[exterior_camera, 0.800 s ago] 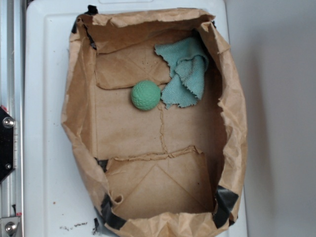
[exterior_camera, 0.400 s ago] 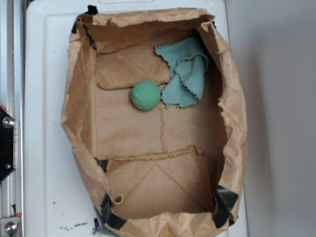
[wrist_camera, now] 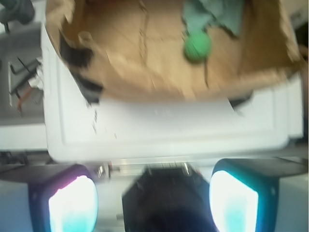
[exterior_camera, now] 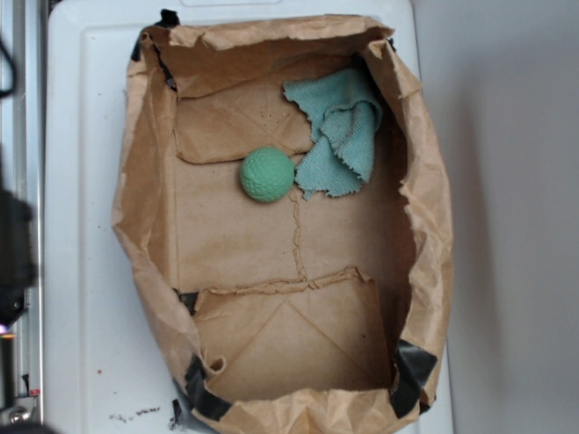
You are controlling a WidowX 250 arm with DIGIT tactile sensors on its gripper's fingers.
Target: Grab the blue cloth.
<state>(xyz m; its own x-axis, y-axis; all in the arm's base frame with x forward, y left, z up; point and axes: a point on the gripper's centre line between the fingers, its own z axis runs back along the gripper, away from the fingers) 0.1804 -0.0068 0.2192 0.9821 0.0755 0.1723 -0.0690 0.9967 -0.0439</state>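
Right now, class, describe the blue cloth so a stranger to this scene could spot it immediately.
Find the brown paper bag opened flat on the white surface. In its upper right corner lies the blue cloth, crumpled against the wall. Unlike the round dimpled green ball touching it, it is flat, woven and frayed.

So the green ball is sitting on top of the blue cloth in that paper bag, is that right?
Not quite. The green ball sits beside the blue cloth, on the bare floor of the paper bag, at the cloth's lower left edge. The exterior view shows this clearly.
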